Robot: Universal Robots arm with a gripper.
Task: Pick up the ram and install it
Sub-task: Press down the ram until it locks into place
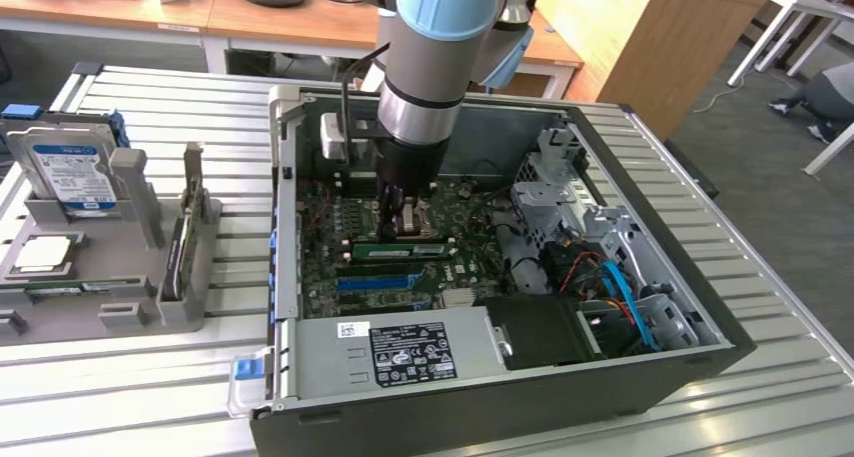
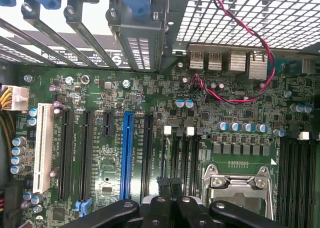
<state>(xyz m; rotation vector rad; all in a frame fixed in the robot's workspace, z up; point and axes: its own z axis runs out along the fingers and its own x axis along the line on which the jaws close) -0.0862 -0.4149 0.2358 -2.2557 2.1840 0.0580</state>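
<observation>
You have a slatted metal bench [image 1: 787, 287] carrying a big black open computer case [image 1: 534, 417]. The grey-and-blue robot arm [image 1: 434, 67] reaches straight down into the case. Inside lies the green motherboard [image 2: 100, 88], with a silver power supply box [image 1: 400, 352] along its near edge. On the exterior view's left, well apart from the case, stands a grey plastic parts holder [image 1: 147, 277]. It carries a silver hard drive with a blue-white label [image 1: 67, 172] and a square silver processor chip [image 1: 40, 254].

The ram [image 1: 400, 249], a long thin green circuit-board stick, sits on edge across the motherboard, just on the near side of the hand [image 1: 400, 217], seemingly in a memory slot. You cannot tell from here whether it is fully seated.

The hand [image 2: 170, 188] is pinched right down — black fingers together, nothing visibly clamped between them. It hangs low over the memory slots [image 2: 182, 153]. Whether the tips touch the stick is not clear.

Treat the stick as light, stiff and fragile: it will not bend, but the chips and edge contacts are likely to mark easily. Take it by the long bare edges near the middle — never across the chips — and keep it upright and square to its slot.
</observation>
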